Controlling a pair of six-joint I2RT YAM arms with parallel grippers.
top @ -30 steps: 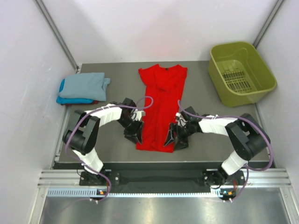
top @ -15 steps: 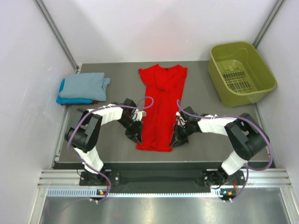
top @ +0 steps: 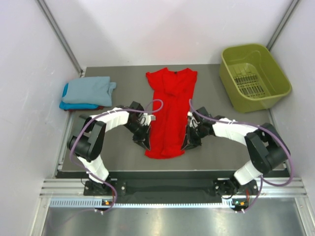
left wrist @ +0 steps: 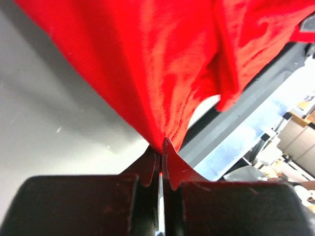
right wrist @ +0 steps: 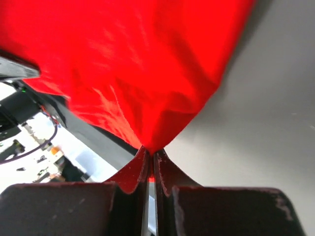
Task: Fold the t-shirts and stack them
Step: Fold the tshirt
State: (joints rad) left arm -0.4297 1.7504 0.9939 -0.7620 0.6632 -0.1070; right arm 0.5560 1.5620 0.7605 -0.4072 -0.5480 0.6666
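Both pairs of jaws are pinched tight on red cloth: the left gripper [left wrist: 161, 147] has one near corner of the red t-shirt [top: 170, 105] bunched to a point between its fingers, and the right gripper [right wrist: 150, 153] has the other near corner the same way, with cloth fanning out and away from each pinch. The shirt lies in the middle of the table [top: 123, 78] as a narrow strip, its long axis running from the near edge to the far edge, collar toward the far edge and hem toward the arms. The step in hand looks like the cross fold – hem carried over to the collar. To do it well, both corners should rise together and level, held just far enough apart that the hem stays taut without dragging the far half along, then travel straight up the strip's own axis and be laid square on the shoulders before letting go. A folded grey-blue shirt [top: 88, 90] sits on a turquoise one [top: 66, 104] at the far-left corner; the olive-green basket [top: 228, 78] stands at the far-right corner.
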